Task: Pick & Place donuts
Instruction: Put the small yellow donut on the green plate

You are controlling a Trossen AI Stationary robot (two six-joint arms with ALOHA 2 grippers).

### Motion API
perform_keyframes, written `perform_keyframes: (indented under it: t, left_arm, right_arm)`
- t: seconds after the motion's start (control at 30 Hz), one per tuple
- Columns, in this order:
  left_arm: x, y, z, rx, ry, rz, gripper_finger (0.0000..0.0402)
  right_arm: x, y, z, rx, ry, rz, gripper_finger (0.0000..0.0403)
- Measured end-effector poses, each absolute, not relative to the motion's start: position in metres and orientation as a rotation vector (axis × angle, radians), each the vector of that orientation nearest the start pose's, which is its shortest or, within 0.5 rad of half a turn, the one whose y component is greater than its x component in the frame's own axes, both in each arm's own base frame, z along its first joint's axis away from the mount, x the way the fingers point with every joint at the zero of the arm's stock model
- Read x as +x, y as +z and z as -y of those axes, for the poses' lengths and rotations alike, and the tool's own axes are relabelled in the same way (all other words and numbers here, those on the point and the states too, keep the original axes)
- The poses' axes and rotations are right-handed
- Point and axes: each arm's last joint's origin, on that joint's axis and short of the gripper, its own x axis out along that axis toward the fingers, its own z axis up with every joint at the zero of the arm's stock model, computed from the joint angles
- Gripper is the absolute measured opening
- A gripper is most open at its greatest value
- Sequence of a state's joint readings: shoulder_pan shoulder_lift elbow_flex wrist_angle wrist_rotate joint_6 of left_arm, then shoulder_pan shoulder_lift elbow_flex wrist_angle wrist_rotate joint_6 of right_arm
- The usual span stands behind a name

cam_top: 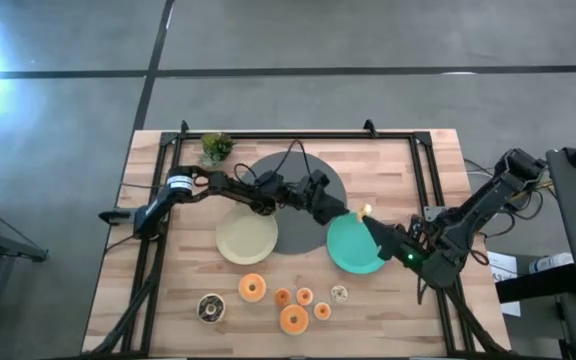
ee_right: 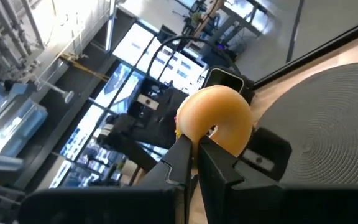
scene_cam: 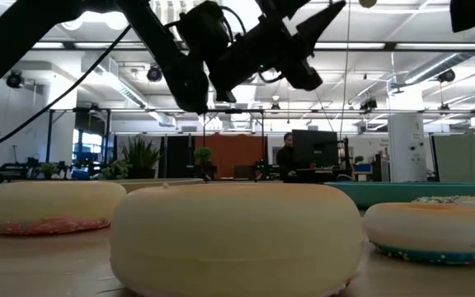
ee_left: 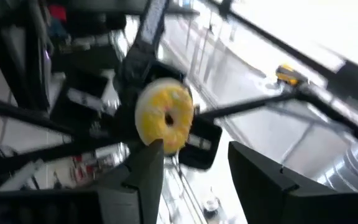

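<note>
A small donut point(cam_top: 365, 212), yellow-frosted on one face point(ee_left: 165, 118) and orange on the other point(ee_right: 216, 118), is up in the air between the dark grey disc point(cam_top: 288, 235) and the teal plate point(cam_top: 353, 250). My right gripper point(ee_right: 194, 152) is shut on it. My left gripper point(ee_left: 197, 162) reaches in from the table's left, open, and faces the frosted side. Several more donuts lie flat along the near edge, among them a big orange one point(cam_top: 252, 288), a chocolate one point(cam_top: 211, 307) and a white one point(cam_top: 339, 293). My right gripper pinches the donut's rim point(ee_right: 205, 134) between its two fingers, coming from the table's right. The donut is lifted clear and stands on edge beyond the fingertips, orange face toward my right wrist. My left gripper: one fingertip point(ee_left: 153, 149) overlaps the donut's rim point(ee_left: 173, 144); whether it touches, I cannot tell.
A cream plate point(cam_top: 246, 240) lies left of the grey disc, and a small potted plant point(cam_top: 216, 148) stands at the far edge. Black frame rails point(cam_top: 158, 200) run along the table's left and right sides. In the low view, donuts point(scene_cam: 237, 239) fill the foreground.
</note>
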State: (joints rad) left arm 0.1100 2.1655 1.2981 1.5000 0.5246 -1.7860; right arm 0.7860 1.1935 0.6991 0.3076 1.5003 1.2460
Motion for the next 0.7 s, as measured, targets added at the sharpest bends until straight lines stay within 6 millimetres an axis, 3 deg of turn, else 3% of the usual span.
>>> perform_keyframes:
  t: [0.47, 0.7]
  left_arm:
    - [0.456, 0.225, -0.034, -1.503, -0.723, 0.012, 0.0135]
    - [0.464, 0.246, -0.035, -1.460, -0.747, 0.070, 0.0135]
  right_arm:
    - [0.189, 0.282, -0.148, 0.985, -0.629, 0.351, 0.0013]
    - [0.190, 0.286, -0.148, 0.959, -0.613, 0.336, 0.0013]
